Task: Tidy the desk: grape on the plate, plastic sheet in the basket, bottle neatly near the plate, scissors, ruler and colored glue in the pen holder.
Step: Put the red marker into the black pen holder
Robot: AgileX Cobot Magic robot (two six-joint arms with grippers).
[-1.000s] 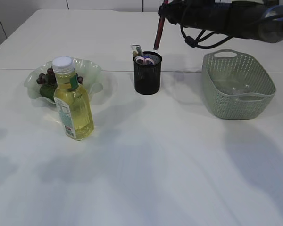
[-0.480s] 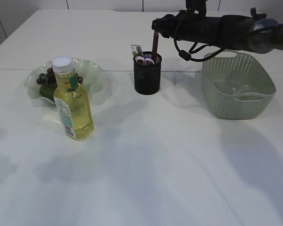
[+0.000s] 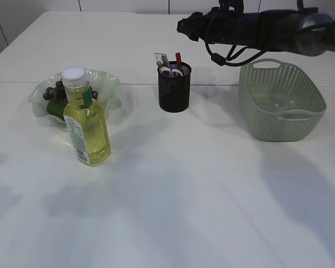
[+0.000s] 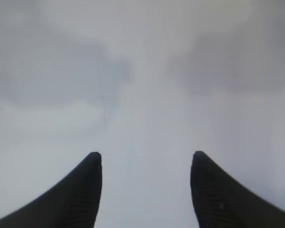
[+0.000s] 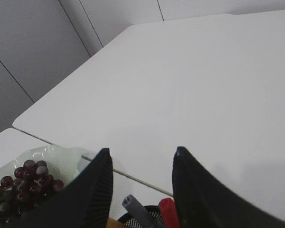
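Observation:
The black mesh pen holder stands at the table's middle back. It holds the scissors with pink handles, the ruler and the red colored glue. My right gripper is open and empty above the holder; in the right wrist view the jaws frame the red glue tip and a grey stick. The grape bunch lies on the pale green plate. The yellow bottle stands upright in front of the plate. Clear plastic sheet lies in the green basket. My left gripper is open over bare table.
The white table has a seam running across it behind the plate and pen holder. The right arm's dark body and cables stretch over the back of the basket.
The red glue, held above the pen holder a second ago, has gone down into it and been let go. My right gripper has opened and risen slightly.

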